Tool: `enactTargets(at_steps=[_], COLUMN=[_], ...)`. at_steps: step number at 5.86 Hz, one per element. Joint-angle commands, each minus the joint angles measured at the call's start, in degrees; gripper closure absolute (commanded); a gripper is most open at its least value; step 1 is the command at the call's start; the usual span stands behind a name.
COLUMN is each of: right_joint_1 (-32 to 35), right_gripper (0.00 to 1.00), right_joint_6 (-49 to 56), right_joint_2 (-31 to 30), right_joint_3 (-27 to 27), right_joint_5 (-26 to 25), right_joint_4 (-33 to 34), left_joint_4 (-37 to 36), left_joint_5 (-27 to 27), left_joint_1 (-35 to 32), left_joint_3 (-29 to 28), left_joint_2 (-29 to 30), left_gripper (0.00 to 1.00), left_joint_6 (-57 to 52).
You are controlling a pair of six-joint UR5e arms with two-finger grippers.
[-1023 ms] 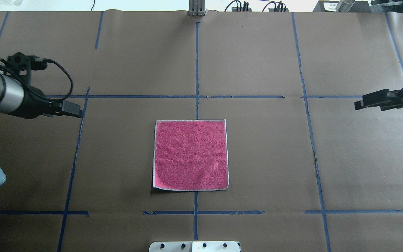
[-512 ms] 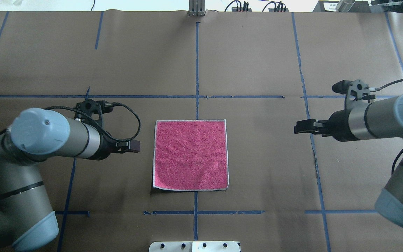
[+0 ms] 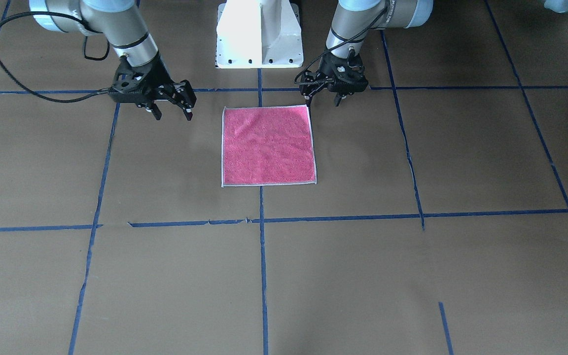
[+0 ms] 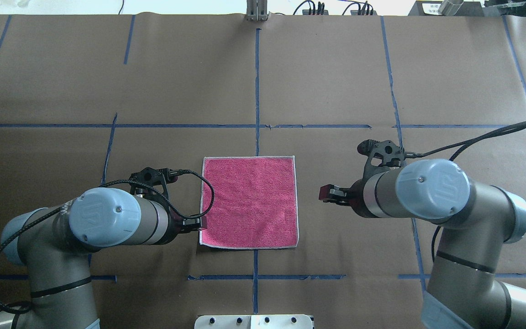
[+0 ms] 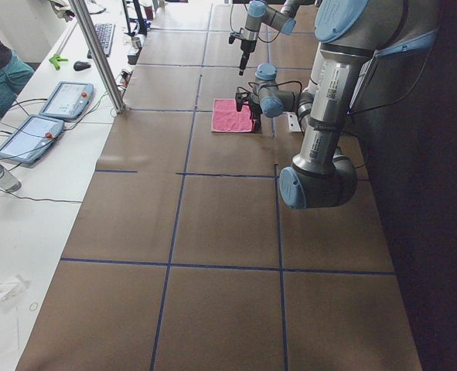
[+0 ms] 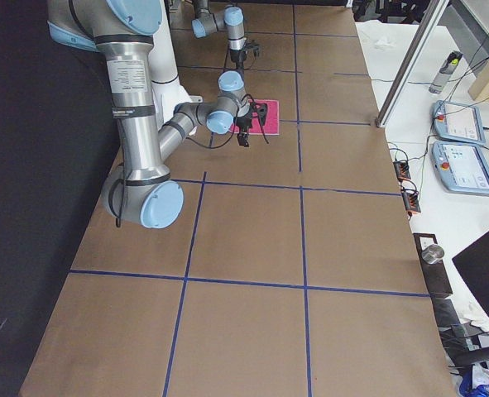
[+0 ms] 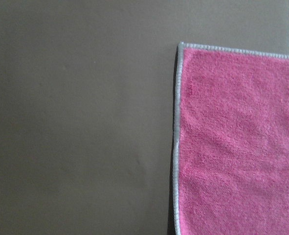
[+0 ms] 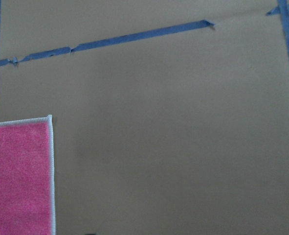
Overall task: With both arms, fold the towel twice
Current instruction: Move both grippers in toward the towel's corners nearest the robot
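Spread apart, the left gripper [image 3: 324, 101] hangs fingers-down over the towel [image 4: 249, 201], right at the corner nearest the robot on that gripper's side. The fingertips do not touch the cloth. The towel lies flat and pink face up, with its light grey edging all round. From this gripper it stretches forward and across toward the other one. A black cable [image 4: 210, 194] loops from the left wrist out over the towel's near edge. The left arm [image 4: 107, 219] reaches in low from the robot's side, with its wrist bent so the fingers point down at the table [image 4: 336, 68].

The right gripper [image 3: 173, 116] is also spread wide and pinches nothing. It is held off the towel's opposite side, with a strip of brown paper between its fingers and the edging. The right arm [image 4: 427, 189] mirrors the left, forearm level and wrist turned downward. Blue tape lines [image 4: 257, 91] cross the paper around both grippers, and the white pedestal [image 3: 259, 39] stands behind and between them.
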State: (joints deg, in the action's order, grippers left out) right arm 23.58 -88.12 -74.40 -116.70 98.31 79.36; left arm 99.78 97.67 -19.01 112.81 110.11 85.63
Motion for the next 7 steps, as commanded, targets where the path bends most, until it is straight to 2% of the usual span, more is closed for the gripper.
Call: enactTargets(at_steps=[1, 4, 5, 7], right_joint_1=[-4.9, -7.4, -7.5, -7.5], right_gripper=[0.20, 0.20, 0.20, 0.19], right_joint_6=[-7.4, -8.6, -8.6, -8.6], right_joint_2=[6.9, 7.2, 7.3, 7.2], right_joint_3=[0.3, 0.6, 0.5, 0.5], right_joint_5=[-2.0, -5.1, -5.1, -5.2], right_joint_4=[8.0, 8.1, 8.0, 8.0], left_joint_4=[0.3, 0.2, 0.2, 0.3], left_joint_5=[-1.2, -2.8, -2.8, -2.8], left_joint_1=[1.0, 4.2, 4.2, 4.2], left_joint_3=[-2.6, -4.4, -5.6, -5.6], left_joint_2=[1.7, 3.0, 3.8, 3.9], left_gripper=[0.35, 0.38, 0.44, 0.67], left_joint_6=[2.3, 5.9, 5.9, 5.9])
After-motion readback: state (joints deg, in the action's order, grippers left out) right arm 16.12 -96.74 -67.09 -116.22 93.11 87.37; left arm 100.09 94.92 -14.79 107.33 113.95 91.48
